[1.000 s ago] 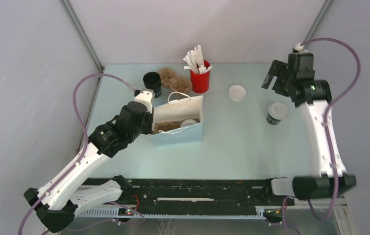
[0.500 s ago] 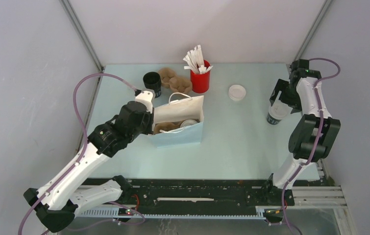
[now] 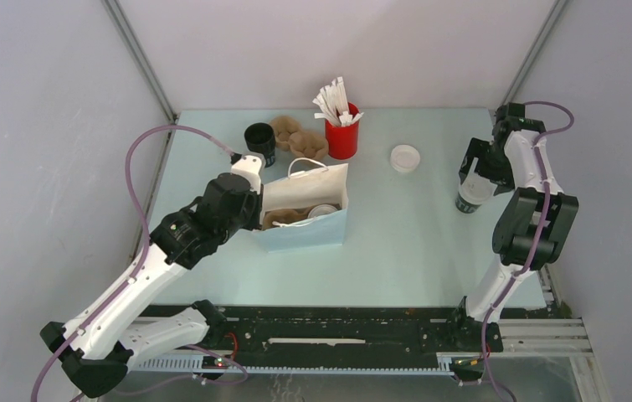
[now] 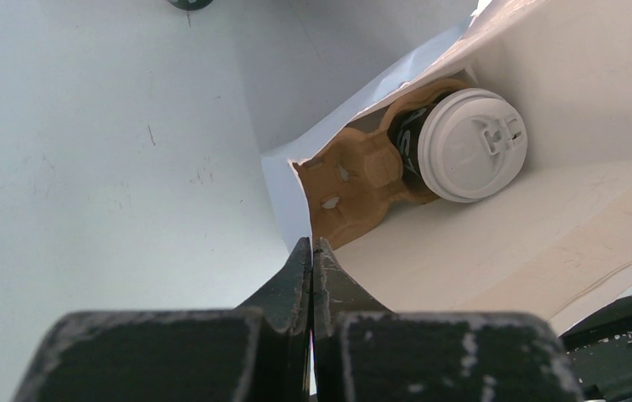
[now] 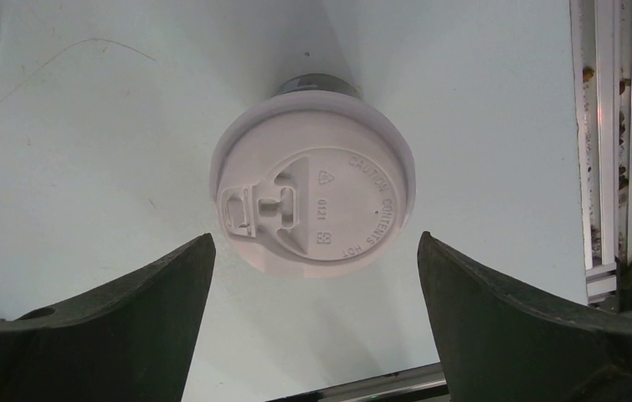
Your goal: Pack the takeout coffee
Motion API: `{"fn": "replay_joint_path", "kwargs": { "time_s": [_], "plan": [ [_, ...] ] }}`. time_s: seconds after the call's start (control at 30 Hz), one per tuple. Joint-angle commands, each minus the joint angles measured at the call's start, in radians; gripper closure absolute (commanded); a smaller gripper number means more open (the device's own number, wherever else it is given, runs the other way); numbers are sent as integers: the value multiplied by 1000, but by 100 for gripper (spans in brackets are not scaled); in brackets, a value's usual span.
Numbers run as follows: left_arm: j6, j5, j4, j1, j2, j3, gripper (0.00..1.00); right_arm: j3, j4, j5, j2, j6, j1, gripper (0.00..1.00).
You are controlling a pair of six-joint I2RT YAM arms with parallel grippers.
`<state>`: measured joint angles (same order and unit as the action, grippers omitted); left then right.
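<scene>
Hanging over the right side of the worktop (image 3: pixel 396 251), the right hand (image 5: pixel 314 243) is spread wide open, with its two dark fingers (image 5: pixel 128 318) set to either side of the takeout coffee (image 5: pixel 312 184) and nothing gripped between them. The cup is seen upright near the worktop's right edge, capped with its white lid, and only a sliver of its dark wall is shown beneath. A loose white lid (image 3: pixel 405 157) is laid well apart, to the cup's left.

Across the worktop, the left hand (image 4: pixel 311 247) is closed, its fingertips pinched on the rim of the paper bag (image 3: pixel 304 234) at the left end of the mouth. Inside the bag a brown cardboard carrier (image 4: pixel 362 172) is lodged, and a second lidded cup (image 4: pixel 471 146) is seated in it.

Behind the bag, a lidless black cup (image 3: pixel 260 141), a brown pulp tray (image 3: pixel 300 138) and a red holder (image 3: pixel 342 138) filled with white sticks (image 3: pixel 333 99) are ranged along the far edge.
</scene>
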<state>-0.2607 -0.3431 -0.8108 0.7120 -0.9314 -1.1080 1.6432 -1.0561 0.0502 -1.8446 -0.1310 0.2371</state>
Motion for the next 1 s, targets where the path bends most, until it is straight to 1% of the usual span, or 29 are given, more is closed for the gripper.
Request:
{"fn": "replay_joint_path", "kwargs": {
  "time_s": [0.0,0.1,0.4,0.63,0.8,0.97],
  "plan": [
    [23,-4,19,-4,9,-39,100,46,8,10,-8,27,7,0],
    [28,-4,18,-4,4,-43,100,54,12,7,-21,30,7,0],
    [38,-8,16,-3,-3,-49,100,85,8,18,-65,35,-7,6],
    [41,-11,15,-3,-9,-52,100,74,12,29,-75,36,-10,7],
    [41,-15,12,-3,-11,-54,100,68,19,30,-72,35,-12,13],
    [41,-15,14,-3,-16,-53,100,69,20,26,-65,37,-13,22]
  ]
}}
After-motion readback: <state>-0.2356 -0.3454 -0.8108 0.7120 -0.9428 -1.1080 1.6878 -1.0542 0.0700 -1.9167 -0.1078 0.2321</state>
